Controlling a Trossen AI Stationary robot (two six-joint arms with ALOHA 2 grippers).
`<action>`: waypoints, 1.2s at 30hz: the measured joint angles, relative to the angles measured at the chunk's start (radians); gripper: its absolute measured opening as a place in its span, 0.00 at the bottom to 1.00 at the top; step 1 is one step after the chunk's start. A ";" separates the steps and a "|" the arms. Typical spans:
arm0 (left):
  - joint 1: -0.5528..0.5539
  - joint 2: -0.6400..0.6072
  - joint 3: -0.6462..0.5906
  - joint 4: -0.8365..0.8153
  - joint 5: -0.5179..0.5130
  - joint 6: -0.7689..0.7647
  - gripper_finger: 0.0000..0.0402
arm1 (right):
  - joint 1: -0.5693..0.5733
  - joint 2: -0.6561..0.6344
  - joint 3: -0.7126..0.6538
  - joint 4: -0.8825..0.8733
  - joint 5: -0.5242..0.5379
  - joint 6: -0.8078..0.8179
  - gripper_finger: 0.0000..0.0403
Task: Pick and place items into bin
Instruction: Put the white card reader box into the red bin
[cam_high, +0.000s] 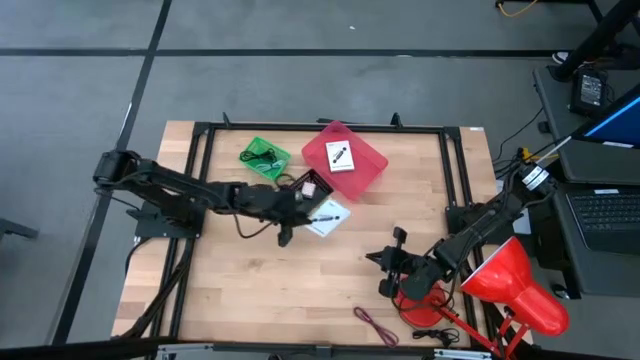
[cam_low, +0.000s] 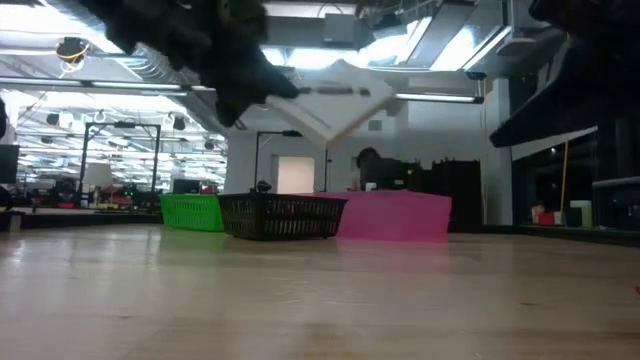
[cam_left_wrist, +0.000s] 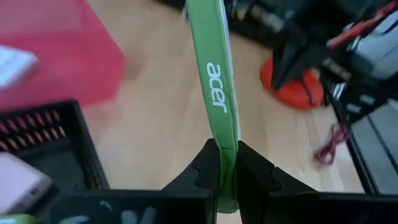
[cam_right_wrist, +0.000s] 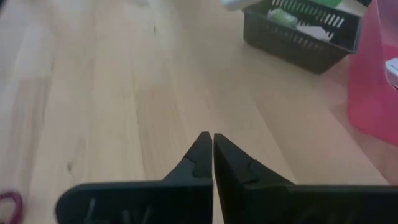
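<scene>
Currently a flat white card (cam_high: 328, 216) with a green "acer" edge is pinched edge-on between the fingers of the left end effector (cam_high: 300, 205), and in the low view it is seen held clear of the worktop (cam_high: 260, 300), tilted. It is carried just beside the small black basket (cam_high: 308, 185), which stands between the green bin (cam_high: 265, 158) and the pink bin (cam_high: 345, 160) near the far edge of the worktop. A second white card with a black mark (cam_high: 339, 157) is already lying in the pink bin.

The grip is taken only on the card's thin rim, so the card can be levered out of the fingers if its free end is knocked against a basket wall or the pink bin's rim. Because the card is tilted, a release made short of the bin is likely to leave it leaning on the rim or sliding back onto the worktop. The light black basket could also be nudged out of place if the arm is swung low across it.

The right end effector (cam_high: 392, 262) is fully closed on nothing and is moving slowly above the worktop, beside the red lamp (cam_high: 515, 285). A thin maroon cord (cam_high: 375, 325) remains at the near edge; its thinness may let closed fingers slip past it.
</scene>
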 joint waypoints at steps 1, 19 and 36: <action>0.000 -0.022 -0.028 0.041 -0.019 0.009 0.06 | -0.006 0.000 -0.011 0.037 0.000 -0.013 0.00; 0.000 -0.289 -0.346 0.451 -0.176 0.234 0.05 | -0.181 -0.001 -0.163 0.586 -0.119 -0.271 0.00; 0.000 -0.441 -0.449 0.467 -0.231 0.321 0.05 | -0.434 -0.002 -0.163 0.787 -0.380 -0.474 0.00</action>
